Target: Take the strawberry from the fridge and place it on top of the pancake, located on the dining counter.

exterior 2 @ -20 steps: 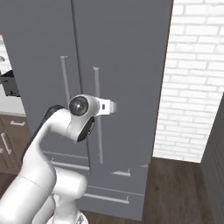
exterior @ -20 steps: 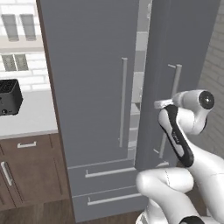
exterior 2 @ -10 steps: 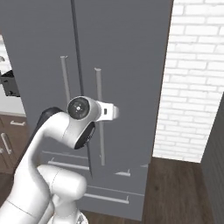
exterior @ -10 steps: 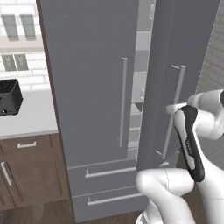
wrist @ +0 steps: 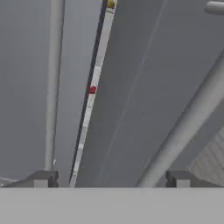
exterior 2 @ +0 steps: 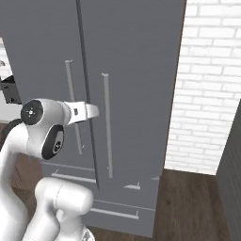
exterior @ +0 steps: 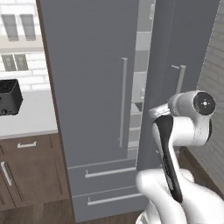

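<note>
The grey fridge (exterior: 87,87) stands in front of me with its right door (exterior 2: 136,70) a crack ajar. Through the narrow gap, the hand view shows the strawberry (wrist: 92,90) as a tiny red dot on a pale shelf. My gripper (wrist: 111,179) is open, with nothing held. The right door's silver bar handle (wrist: 188,127) runs between my fingertips (wrist: 181,178), near the right one. In the right base view my gripper (exterior 2: 92,111) sits just left of that handle (exterior 2: 107,122). The pancake and the dining counter are out of view.
A small yellowish lump (wrist: 111,3) shows higher up in the gap. A black toaster (exterior: 8,97) sits on a white counter (exterior: 30,118) over dark brown cabinets (exterior: 30,170) to the left. A white brick wall (exterior 2: 212,94) and wooden floor (exterior 2: 188,202) lie to the right.
My jaws have gone from shut on the right door's handle to wide open. The arm's elbow has shifted about; the door stays slightly ajar.
</note>
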